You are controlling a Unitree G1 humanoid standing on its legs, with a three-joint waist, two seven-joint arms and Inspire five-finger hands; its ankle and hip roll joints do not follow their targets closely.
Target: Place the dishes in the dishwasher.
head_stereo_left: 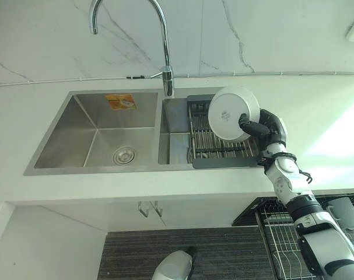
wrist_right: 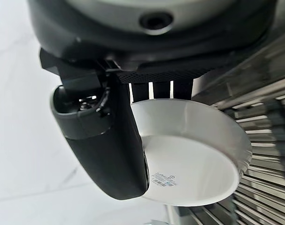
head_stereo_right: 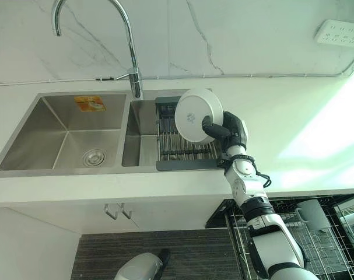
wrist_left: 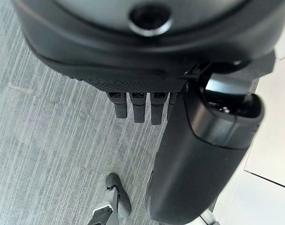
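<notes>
**Q:** Bowl first. Where is it, and who has it?

**Me:** White bowl (head_stereo_left: 233,112), raised on edge over the dish rack (head_stereo_left: 214,142) that sits across the smaller basin of the sink (head_stereo_left: 95,131). Its underside faces my head cameras. My right hand (head_stereo_left: 263,126) has it: thumb across the base, fingers behind the rim, curled tight round the edge. Right wrist view confirms the pinch, thumb lying against the bowl's underside.

**Q:** Why tipped up like that?

**Me:** My guess: a rim pinch turns it edge-on, and on edge it should slot between rack wires more easily. It looks clear of the rack, though I cannot tell for certain.

**Q:** Surroundings?

**Me:** Tap (head_stereo_left: 165,76) stands behind the divide between basins. White counter (head_stereo_left: 316,169) runs all round the sink. Below its front edge, at my right, the dishwasher's wire basket (head_stereo_right: 293,219) is pulled out, a grey cup (head_stereo_right: 312,214) already in it.

**Q:** Other hand?

**Me:** Left hand (wrist_left: 137,105) hangs low over grey floor (wrist_left: 48,140), fingers loosely bent, holding nothing.

**Q:** Progress?

**Me:** Early, I judge. The bowl has yet to go down to the basket.
</notes>
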